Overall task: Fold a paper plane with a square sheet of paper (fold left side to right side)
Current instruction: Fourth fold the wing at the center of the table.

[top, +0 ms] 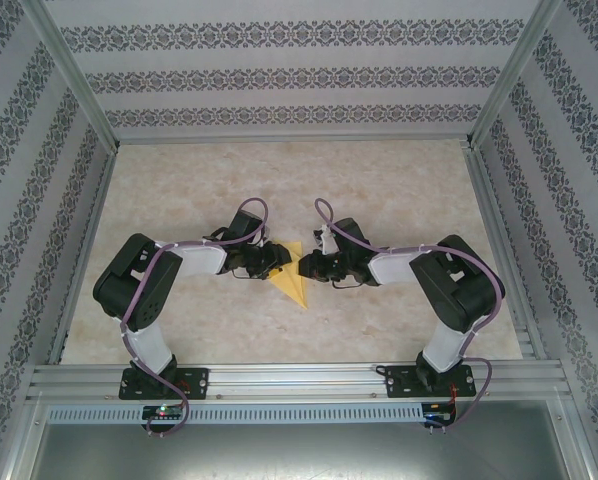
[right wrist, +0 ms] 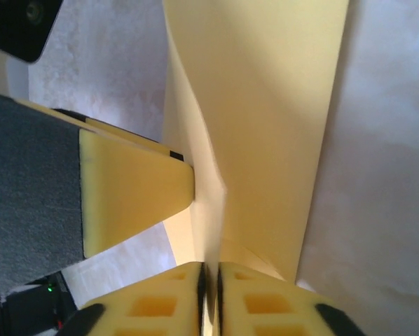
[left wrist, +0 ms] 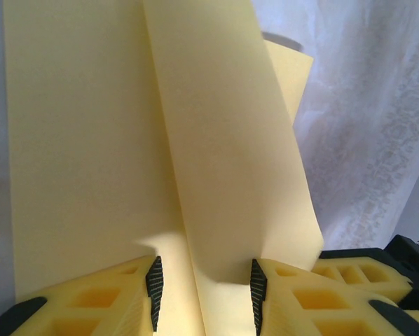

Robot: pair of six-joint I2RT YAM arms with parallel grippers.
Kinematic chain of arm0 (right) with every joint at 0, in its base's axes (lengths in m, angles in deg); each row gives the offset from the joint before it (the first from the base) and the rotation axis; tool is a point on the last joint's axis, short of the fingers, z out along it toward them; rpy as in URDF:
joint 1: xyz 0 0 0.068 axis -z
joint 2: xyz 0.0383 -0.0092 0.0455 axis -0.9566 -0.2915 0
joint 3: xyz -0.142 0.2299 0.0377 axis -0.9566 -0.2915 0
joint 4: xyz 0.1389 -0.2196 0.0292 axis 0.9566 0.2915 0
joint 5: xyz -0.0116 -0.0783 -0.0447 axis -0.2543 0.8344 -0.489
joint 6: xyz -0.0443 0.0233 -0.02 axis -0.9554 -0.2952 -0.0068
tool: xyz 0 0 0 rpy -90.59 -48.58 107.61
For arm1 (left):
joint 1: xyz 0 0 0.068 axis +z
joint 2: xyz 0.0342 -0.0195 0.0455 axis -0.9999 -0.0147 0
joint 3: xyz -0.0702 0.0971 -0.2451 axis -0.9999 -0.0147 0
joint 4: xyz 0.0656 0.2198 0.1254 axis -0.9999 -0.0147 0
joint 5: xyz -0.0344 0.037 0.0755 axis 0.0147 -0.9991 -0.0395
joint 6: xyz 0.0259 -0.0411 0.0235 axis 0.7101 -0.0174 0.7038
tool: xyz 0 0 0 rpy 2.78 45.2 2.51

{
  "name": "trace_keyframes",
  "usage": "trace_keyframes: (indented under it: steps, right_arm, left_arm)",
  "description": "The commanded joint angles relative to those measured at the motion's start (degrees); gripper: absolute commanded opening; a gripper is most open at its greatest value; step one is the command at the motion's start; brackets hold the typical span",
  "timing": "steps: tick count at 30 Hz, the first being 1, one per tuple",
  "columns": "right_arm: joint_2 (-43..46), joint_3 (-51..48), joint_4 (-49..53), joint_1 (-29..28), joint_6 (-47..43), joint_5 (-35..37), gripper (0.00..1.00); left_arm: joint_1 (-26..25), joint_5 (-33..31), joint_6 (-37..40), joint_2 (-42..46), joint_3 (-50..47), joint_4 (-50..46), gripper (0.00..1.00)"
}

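The square sheet of paper [top: 292, 274] is a narrow, creased yellow shape pointing toward the near edge, held up between the two grippers at the table's middle. My left gripper [top: 275, 262] stands at its left side. In the left wrist view the paper [left wrist: 90, 140] rises in two flaps with a crease between them, and the left gripper [left wrist: 204, 283] is open with the fold passing between its fingers [left wrist: 257, 287]. My right gripper [top: 308, 267] meets the paper from the right. In the right wrist view the right gripper [right wrist: 209, 269] is closing on a thin edge of the paper [right wrist: 265, 105], with a left finger [right wrist: 136, 189] beside it.
The beige marbled table [top: 399, 180] is bounded by an aluminium frame with patterned walls [top: 279, 70] on three sides. A metal rail [top: 299, 380] carrying both arm bases runs along the near edge.
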Motion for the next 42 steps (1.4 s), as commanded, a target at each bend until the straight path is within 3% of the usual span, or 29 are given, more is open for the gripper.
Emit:
trace_keyframes:
  steps: [1,5,31,42]
  right_arm:
    - [-0.7,0.9,0.1,0.1,-1.1,0.5,0.08]
    - [-1.6,1.7,2.5,0.1,-2.9,1.6,0.04]
    - [-4.7,4.5,11.2,-0.8,-7.9,5.9,0.03]
    - [-2.2,2.4,8.8,-1.6,-6.1,4.5,0.04]
  left_arm:
    - [-0.9,-1.1,1.3,-0.5,1.1,-1.8,0.41]
    - [-0.9,-1.1,1.3,-0.4,1.0,-1.9,0.41]
    - [-1.1,-1.2,2.7,0.8,1.9,-3.7,0.43]
    - [-1.0,-1.9,3.5,0.6,3.1,-5.4,0.42]
